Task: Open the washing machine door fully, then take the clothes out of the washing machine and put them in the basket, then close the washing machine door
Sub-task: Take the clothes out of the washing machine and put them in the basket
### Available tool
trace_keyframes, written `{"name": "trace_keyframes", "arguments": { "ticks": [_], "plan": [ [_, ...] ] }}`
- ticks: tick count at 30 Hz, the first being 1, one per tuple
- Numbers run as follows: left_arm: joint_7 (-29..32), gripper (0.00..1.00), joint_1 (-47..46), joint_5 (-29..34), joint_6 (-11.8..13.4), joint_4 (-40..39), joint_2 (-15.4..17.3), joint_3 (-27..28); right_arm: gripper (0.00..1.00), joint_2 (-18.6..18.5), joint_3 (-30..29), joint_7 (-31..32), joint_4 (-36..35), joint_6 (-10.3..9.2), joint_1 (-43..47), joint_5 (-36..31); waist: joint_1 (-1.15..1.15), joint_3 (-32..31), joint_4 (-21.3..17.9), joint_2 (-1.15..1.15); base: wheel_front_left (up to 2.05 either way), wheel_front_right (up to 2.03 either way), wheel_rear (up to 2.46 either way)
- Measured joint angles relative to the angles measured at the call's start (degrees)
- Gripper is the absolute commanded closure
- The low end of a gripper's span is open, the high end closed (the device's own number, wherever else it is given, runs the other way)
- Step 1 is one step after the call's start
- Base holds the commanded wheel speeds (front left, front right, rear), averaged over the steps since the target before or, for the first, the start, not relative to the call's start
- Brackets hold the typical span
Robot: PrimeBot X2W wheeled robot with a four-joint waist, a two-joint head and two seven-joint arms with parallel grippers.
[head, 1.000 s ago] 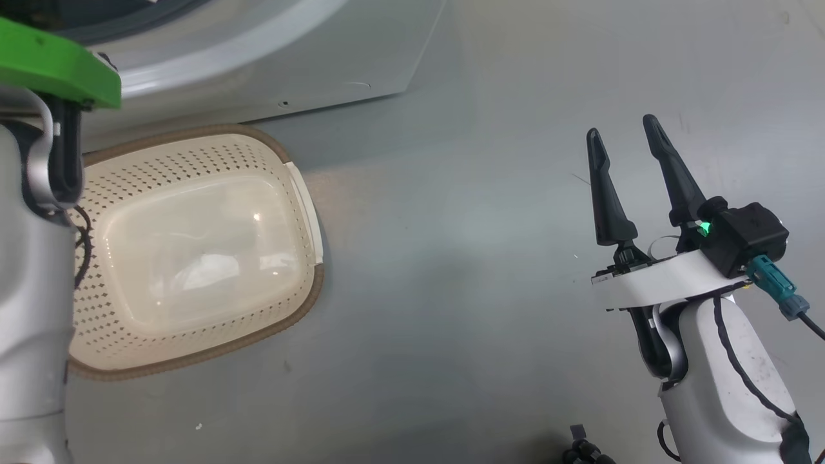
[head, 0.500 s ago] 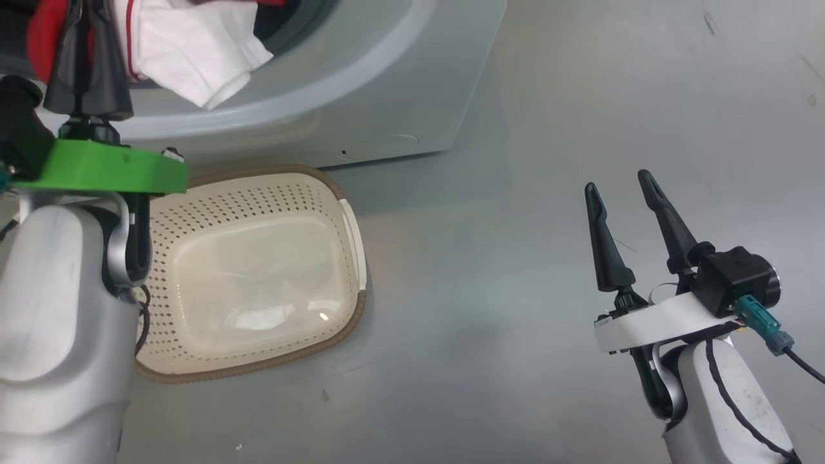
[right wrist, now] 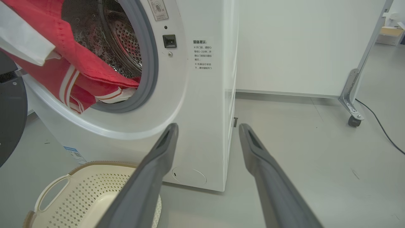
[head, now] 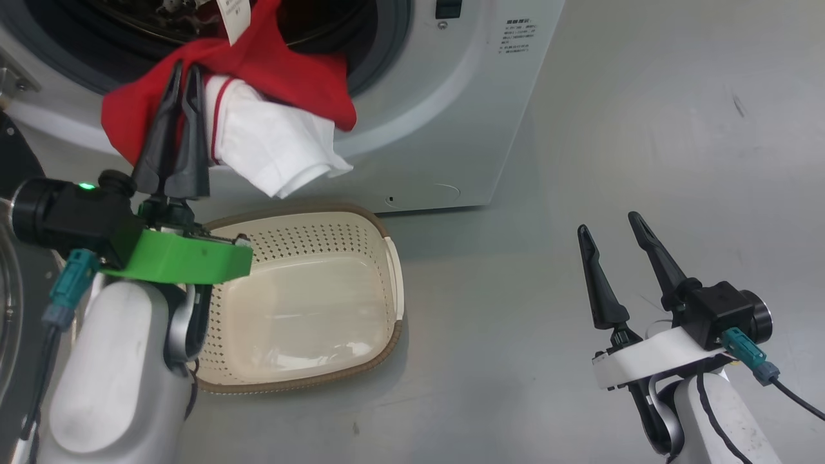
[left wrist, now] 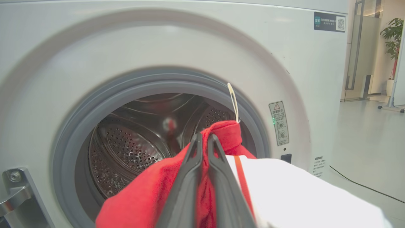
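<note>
One basket (head: 309,240), one washing machine (head: 451,129); clothes (head: 290,77) perhaps two, overlapping.

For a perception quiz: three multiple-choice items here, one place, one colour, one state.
1. The cream perforated plastic basket is: A) on the floor before the white front-loading washing machine B) in the drum C) atop it
2. The soft garment at the drum mouth is mainly: A) blue B) red C) yellow
3. The left tool is: A) open B) shut on the garment C) gripping the basket
1A, floor below the drum mouth; 2B, red with a white part; 3B, fingers pinch the fabric.
</note>
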Motion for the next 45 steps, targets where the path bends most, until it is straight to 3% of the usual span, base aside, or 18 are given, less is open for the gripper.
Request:
{"name": "trace_keyframes", "arguments": {
  "ticks": [9,23,37,45],
  "plan": [
    [0.00,1.00,7.45,0.56,0.34,-0.12,-1.54,-4.05,0.00,-0.01,0.87,0.01,-0.24,0.08,1.50,-0.09,0.00,-2.45,2.13,0.00,0.00,0.00,0.00],
    [2.40,1.00,11.65,0.08,1.56,9.33,-2.86,-6.15,0.00,-0.05,3.38,0.01,-1.90,0.11,1.44,0.05,0.00,-0.03,0.08,0.00,0.00,0.00,0.00],
    [3.83,1.00,3.07,-0.80,3.71,22.04,-2.94,-1.21,0.00,-0.08,4.71,0.00,-4.72,0.54,-1.82,0.99,0.00,8.55,-3.74,0.00,0.00,0.00,0.00],
    [6.72,1.00,-0.90,-3.92,3.74,31.09,-2.99,1.03,0.00,-0.08,5.82,0.00,-6.55,0.59,-5.52,2.53,0.00,14.78,-6.54,0.00,0.00,0.00,0.00]
  ]
}}
